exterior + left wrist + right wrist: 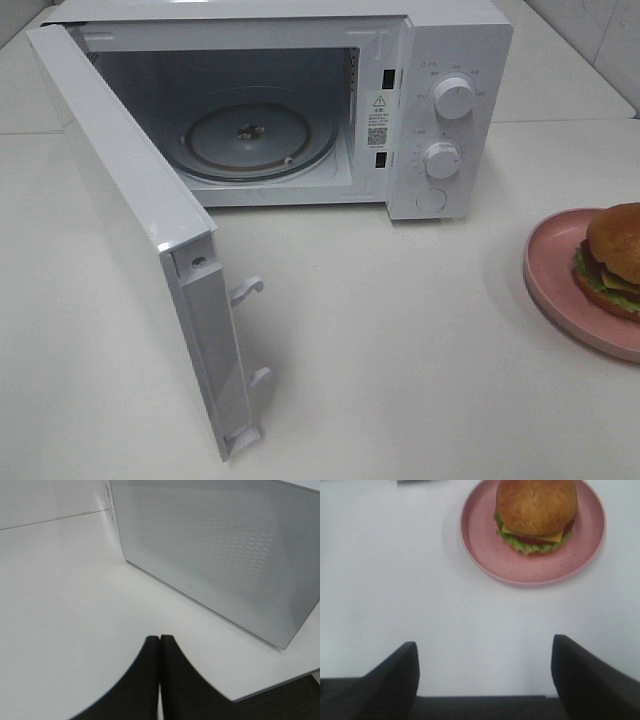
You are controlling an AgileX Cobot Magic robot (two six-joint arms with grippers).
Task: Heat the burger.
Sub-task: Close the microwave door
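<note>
Right tool (pixel 485 675) hangs above the bare white surface (pixel 420 580) with its two dark fingers (pixel 395 672) spread wide apart and nothing between them. Ahead of it, at the upper middle of the right wrist frame, the burger (pixel 536 507) sits on a pink plate (pixel 485 545), well apart from the fingers. In the high view the burger (pixel 615 255) is at the far right edge, and the microwave (pixel 440 110) stands at the upper middle with its door (pixel 130 220) swung fully open and the glass turntable (pixel 255 140) bare. Left tool (pixel 160 647) has its fingers pressed together, empty, near the outer face of the door.

I judge the step in hand to be the approach to the burger. Next I need to bring the right tool forward over the plate, lower it around the bun, and close gently so the layers do not slide.
</note>
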